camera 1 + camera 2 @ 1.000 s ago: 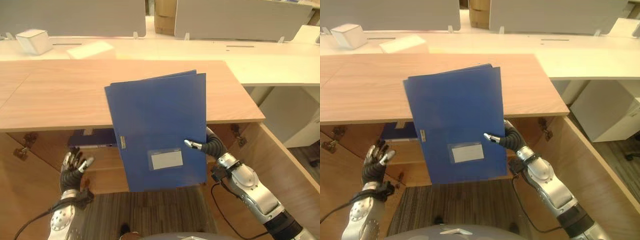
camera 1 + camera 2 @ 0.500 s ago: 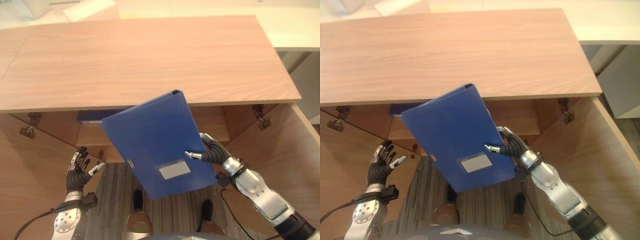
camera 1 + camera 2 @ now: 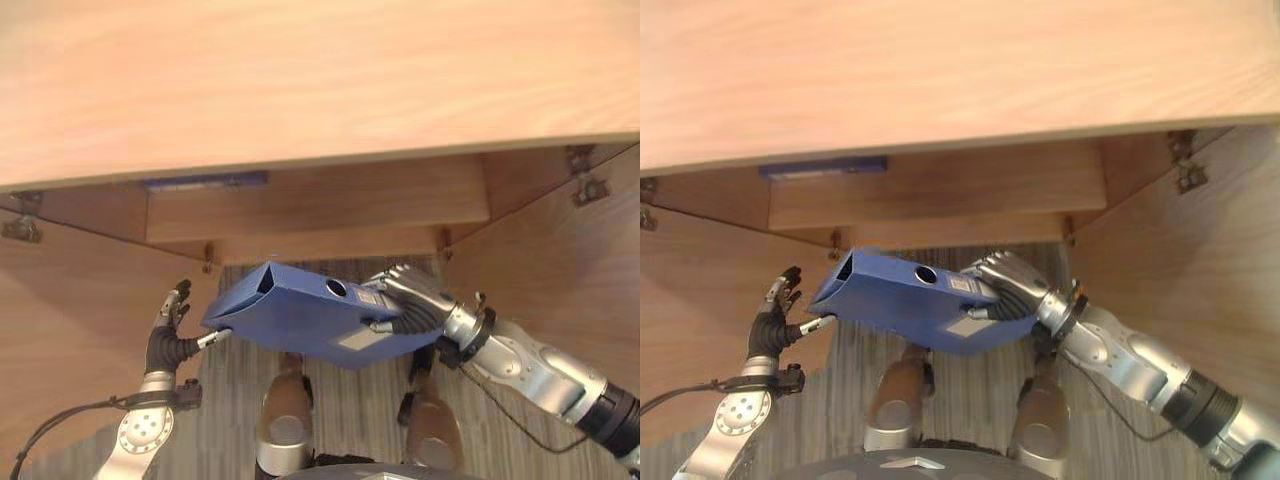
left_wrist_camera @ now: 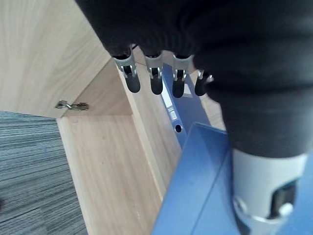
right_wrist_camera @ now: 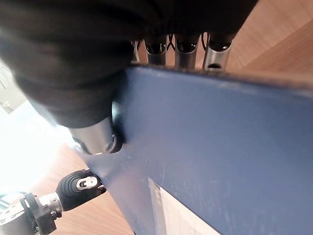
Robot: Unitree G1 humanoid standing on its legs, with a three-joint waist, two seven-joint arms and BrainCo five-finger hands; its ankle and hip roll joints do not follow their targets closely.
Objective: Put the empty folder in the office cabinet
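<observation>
Two silver-grey metal arms, smooth rounded shells. Right forearm ends in black band near elbow. Left robot hand (image 3: 165,335): dark ribbed cover over back and wrist, silver fingers, dark tips, thumb set apart. Right robot hand (image 3: 1005,290): same dark ribbed cover, silver fingers. Black collar ring at each wrist. Round silver disc with small dots on left forearm. Left wrist view: silver thumb segment with dark round recess.

Bright, even light; cabinet (image 3: 300,205) interior shadowed, wrist views blurred close up.
</observation>
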